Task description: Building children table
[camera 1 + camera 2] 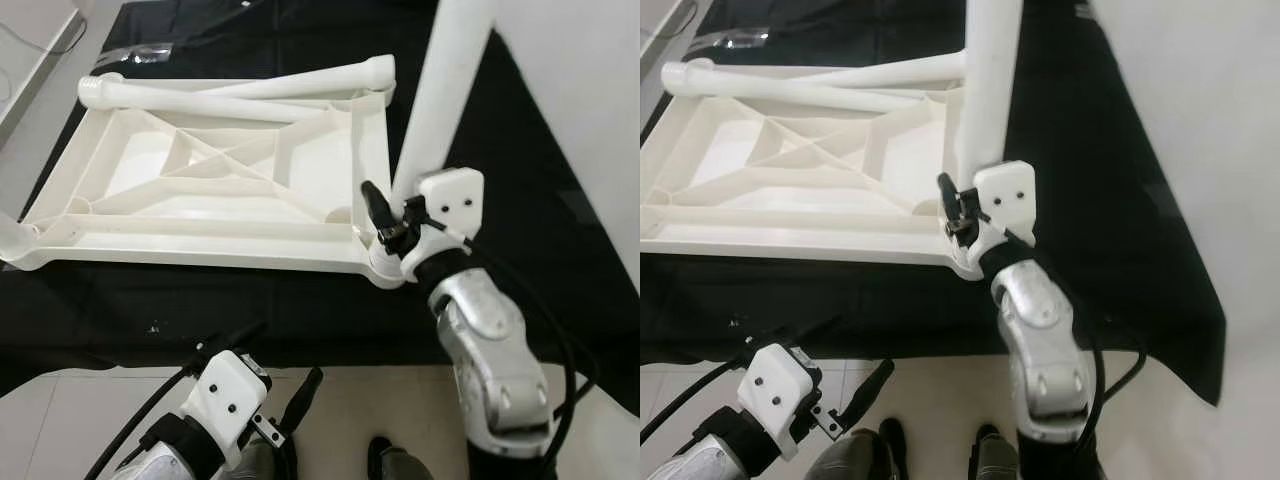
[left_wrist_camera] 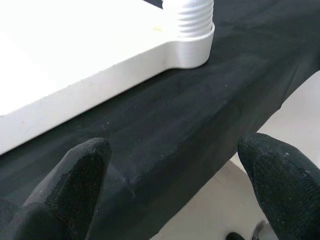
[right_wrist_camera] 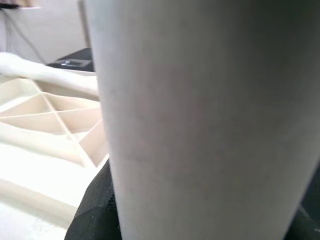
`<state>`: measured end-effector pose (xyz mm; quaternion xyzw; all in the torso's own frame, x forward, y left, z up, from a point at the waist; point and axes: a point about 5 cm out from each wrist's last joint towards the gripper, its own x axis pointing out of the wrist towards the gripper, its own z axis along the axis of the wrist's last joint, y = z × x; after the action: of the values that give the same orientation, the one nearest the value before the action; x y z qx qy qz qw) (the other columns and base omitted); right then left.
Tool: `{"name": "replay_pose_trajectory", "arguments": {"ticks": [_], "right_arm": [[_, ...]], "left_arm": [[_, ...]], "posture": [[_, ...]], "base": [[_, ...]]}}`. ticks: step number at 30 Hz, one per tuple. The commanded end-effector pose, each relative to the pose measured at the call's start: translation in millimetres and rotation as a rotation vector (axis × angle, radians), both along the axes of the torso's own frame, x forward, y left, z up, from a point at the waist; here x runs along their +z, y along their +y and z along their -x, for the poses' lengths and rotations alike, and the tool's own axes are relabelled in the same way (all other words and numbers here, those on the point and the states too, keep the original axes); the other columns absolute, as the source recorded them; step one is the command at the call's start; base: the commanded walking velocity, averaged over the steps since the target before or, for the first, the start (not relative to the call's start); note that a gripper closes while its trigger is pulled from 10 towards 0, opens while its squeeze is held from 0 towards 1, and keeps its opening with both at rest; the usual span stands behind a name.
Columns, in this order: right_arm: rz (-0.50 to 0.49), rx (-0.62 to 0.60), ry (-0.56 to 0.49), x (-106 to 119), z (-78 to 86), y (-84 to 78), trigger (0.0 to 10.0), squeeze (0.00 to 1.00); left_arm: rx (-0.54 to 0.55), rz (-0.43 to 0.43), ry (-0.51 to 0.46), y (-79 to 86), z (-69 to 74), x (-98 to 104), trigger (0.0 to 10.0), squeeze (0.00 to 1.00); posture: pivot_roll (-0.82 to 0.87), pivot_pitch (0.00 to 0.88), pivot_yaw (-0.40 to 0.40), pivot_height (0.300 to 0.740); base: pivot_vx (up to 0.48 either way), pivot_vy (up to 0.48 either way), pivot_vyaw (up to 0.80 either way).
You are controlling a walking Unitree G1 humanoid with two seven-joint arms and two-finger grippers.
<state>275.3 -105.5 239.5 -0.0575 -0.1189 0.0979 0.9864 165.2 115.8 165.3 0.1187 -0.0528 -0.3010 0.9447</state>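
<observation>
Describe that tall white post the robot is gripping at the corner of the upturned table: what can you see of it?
The post is a smooth, round white tube, plastic by its look: a table leg. It stands nearly upright, leaning slightly, its top past the picture's edge. Its foot meets the near right corner socket of the upside-down white tabletop, which lies on a black cloth. The right tool is closed around it just above that socket.

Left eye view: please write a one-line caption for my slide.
Right gripper holds an upright white leg at the corner of the upturned tabletop on a black cloth.
</observation>
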Motion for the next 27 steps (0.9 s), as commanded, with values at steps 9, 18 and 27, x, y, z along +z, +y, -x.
{"name": "replay_pose_trajectory", "arguments": {"ticks": [9,18,27], "right_arm": [[0.015,-0.094,0.217,-44.4,-5.7,1.8,10.0,0.00],[-0.060,-0.109,0.168,-43.7,-2.4,3.4,10.0,0.00],[-0.054,-0.054,0.115,-42.9,-4.4,14.3,10.0,0.00]], "left_arm": [[0.031,-0.017,-0.017,2.5,-8.8,-3.5,10.0,0.00],[0.205,0.033,-0.135,26.9,-46.6,23.7,10.0,0.00],[0.005,0.347,-0.283,26.6,-104.2,121.0,10.0,0.00]], "posture": [[-0.01,0.271,0.028,0.740],[-0.01,0.227,0.037,0.740],[-0.01,0.199,0.064,0.740]], "base": [[0.000,0.000,0.00],[0.000,0.000,0.00],[0.000,0.000,0.00]]}}
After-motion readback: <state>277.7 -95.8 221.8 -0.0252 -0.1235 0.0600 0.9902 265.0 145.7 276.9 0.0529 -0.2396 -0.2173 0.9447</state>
